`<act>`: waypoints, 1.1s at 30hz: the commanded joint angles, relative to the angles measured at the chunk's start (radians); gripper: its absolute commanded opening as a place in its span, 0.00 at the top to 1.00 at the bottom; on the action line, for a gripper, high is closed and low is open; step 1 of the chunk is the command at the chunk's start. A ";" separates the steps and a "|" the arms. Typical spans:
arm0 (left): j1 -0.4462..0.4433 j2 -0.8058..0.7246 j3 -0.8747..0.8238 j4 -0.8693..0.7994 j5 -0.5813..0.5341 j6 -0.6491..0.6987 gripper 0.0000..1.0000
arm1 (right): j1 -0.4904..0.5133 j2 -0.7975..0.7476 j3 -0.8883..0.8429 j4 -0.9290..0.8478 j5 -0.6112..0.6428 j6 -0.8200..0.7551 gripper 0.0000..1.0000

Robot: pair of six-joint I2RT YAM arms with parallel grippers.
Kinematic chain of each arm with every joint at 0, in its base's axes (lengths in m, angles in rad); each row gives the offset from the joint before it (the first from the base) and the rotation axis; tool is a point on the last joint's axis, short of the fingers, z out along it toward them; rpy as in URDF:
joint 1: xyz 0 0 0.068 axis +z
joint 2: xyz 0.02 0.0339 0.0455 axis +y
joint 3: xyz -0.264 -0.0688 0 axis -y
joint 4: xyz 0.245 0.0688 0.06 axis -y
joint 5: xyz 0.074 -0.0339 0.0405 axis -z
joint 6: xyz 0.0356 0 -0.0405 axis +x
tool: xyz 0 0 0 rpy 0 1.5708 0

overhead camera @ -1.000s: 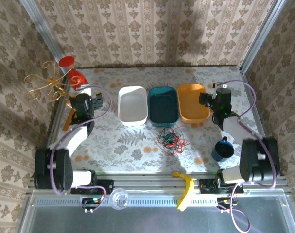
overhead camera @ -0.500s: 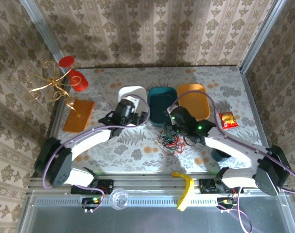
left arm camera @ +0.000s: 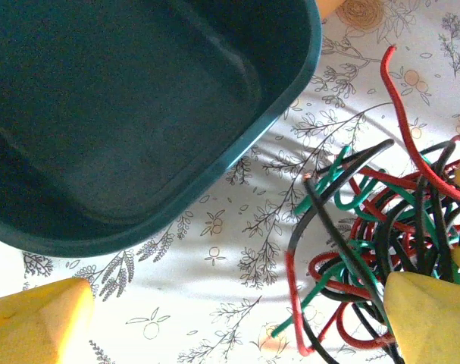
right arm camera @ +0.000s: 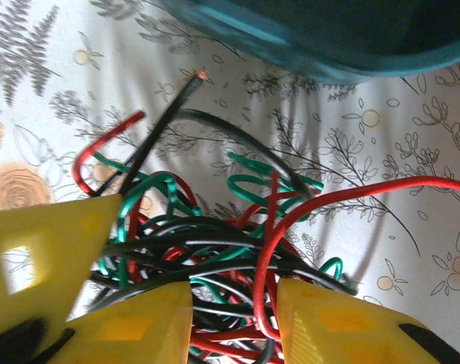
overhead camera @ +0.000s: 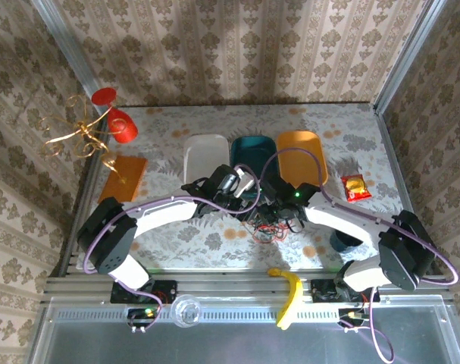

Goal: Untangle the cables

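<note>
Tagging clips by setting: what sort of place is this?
Probably a lab robot cell dressed up as a home: wallpaper panels set in a bare aluminium frame, around a floral table.

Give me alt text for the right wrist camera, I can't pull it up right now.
A tangle of red, green and black cables lies on a floral tablecloth, with strands filling the gap between the two yellow fingers of the right gripper at the bottom edge. The rim of a teal bin crosses the top.
</note>
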 commanded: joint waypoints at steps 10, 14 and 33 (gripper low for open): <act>-0.017 0.068 0.097 -0.057 0.204 0.068 0.00 | -0.078 -0.014 0.034 0.063 -0.137 -0.027 0.97; -0.004 0.130 0.129 -0.081 0.256 0.064 0.02 | -0.195 -0.089 -0.021 0.178 -0.422 0.041 0.98; 0.011 0.272 0.185 -0.124 0.278 0.073 0.99 | -0.421 -0.369 -0.091 0.311 -0.595 0.247 1.00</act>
